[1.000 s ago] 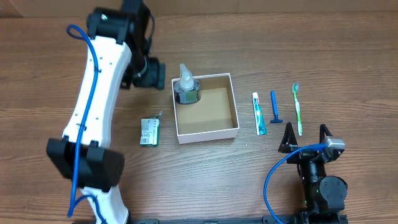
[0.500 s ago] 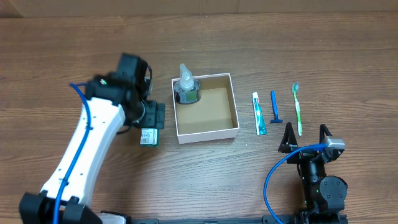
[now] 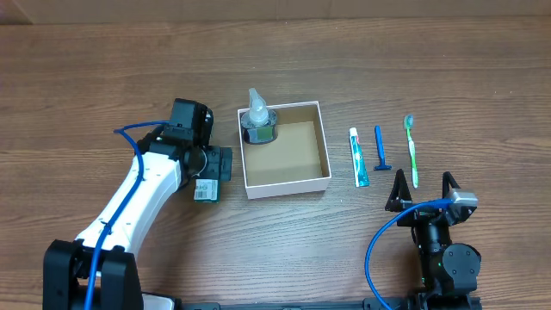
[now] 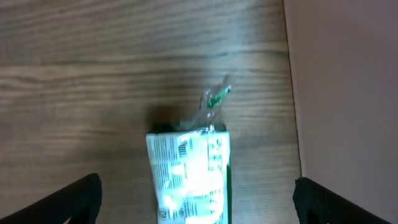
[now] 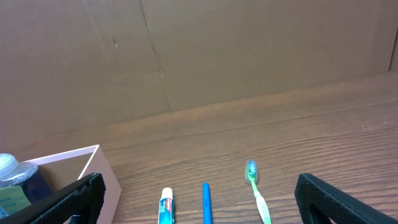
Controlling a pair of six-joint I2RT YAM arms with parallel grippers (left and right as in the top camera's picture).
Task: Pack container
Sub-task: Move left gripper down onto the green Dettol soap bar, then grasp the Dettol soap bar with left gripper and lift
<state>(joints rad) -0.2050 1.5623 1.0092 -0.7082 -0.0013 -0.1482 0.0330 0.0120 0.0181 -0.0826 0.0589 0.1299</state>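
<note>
- Box (image 3: 303,153) sat mid-bench, a bit toward the far edge. White walls up, brown floor mostly bare.
- Bottle (image 3: 258,121) stood upright in the box's far-left corner, the only thing inside.
- Packet (image 4: 189,177) lay flat on the bench just beside the box's left wall, not touching it as far as could be seen.
- Left gripper (image 3: 221,164) hung over that packet with its jaws spread wide, one finger on either side in the wrist view, nothing held. It wasn't down at bench level yet.
- Right gripper (image 3: 422,186) was parked near the front edge, right side, also spread and empty.
- Toothpaste (image 3: 359,158), razor (image 3: 380,148) and toothbrush (image 3: 411,151) lay in a row between the box and the right edge, none packed yet.
- Handling, my read: the box looked like thin card, so light and prob. quick to slide if a finger bumped a wall. The bottle's weight in one corner might make it pivot, too.
- If it needed steadying, pinch the top rim of a bare wall, e.g. the right or near one, and gently, since card creases.
- Best not to touch it at all: drop items straight down onto the open floor.
</note>
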